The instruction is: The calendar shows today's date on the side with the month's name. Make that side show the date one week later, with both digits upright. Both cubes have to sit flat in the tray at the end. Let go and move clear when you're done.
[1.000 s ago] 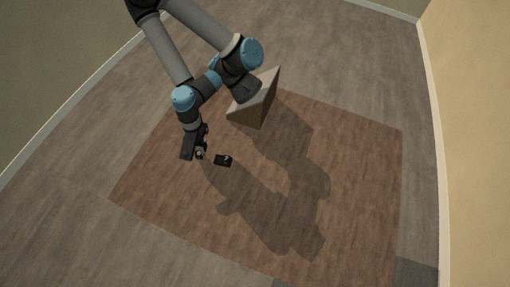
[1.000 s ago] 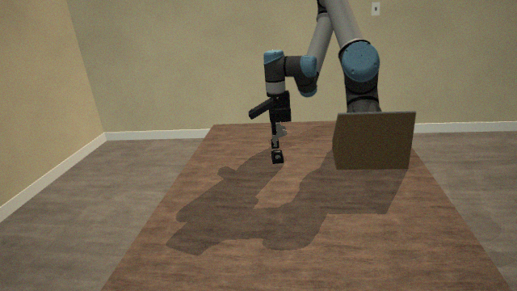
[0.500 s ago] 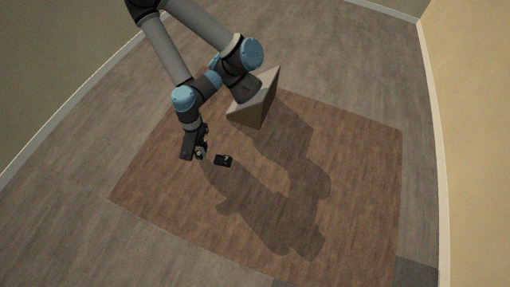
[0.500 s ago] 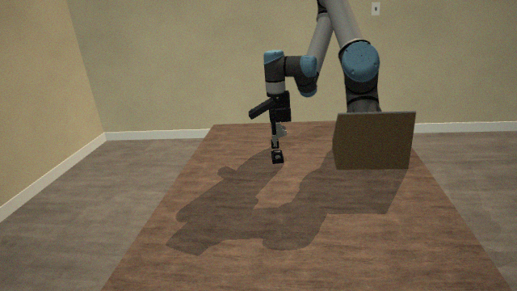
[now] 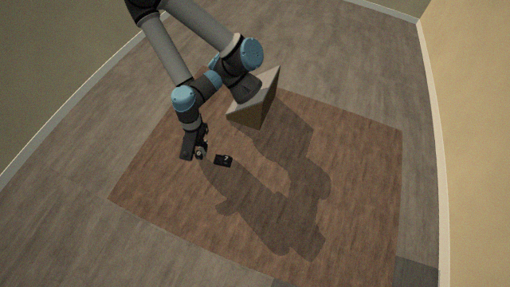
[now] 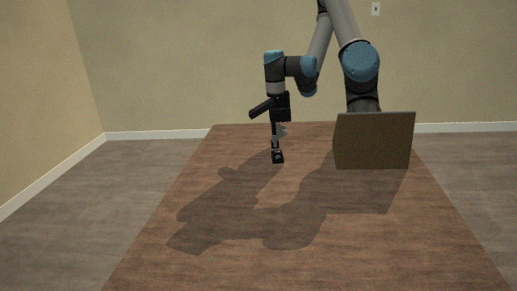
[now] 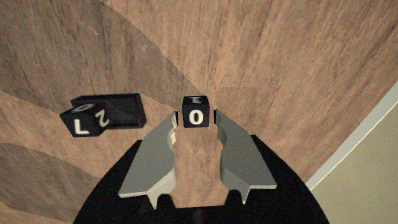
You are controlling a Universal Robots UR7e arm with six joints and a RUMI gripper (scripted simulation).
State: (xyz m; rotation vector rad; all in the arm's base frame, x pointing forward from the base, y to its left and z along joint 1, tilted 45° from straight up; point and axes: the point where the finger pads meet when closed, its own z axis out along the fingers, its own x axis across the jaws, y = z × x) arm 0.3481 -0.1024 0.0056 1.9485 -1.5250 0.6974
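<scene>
A black calendar tray [image 7: 112, 114] lies on the brown mat; it also shows in the top view [image 5: 223, 160]. One black digit cube [image 7: 86, 120] sits in its left end, with a 7, a 2 and a 0 on the faces I see. The tray's other half is bare. A second black cube [image 7: 195, 112], showing a 0 toward the wrist camera, stands between the fingertips of my gripper [image 7: 195, 111], with a thin gap on each side. The gripper is open and points straight down at the mat [image 6: 279, 148]. The cube [image 6: 277, 156] seems to rest on the mat, right of the tray in the wrist view.
The arm's tan base block [image 6: 373, 139] stands on the mat behind and to one side of the gripper [image 5: 255, 101]. The arm casts broad shadows on the mat. Walls and a white baseboard ring the floor.
</scene>
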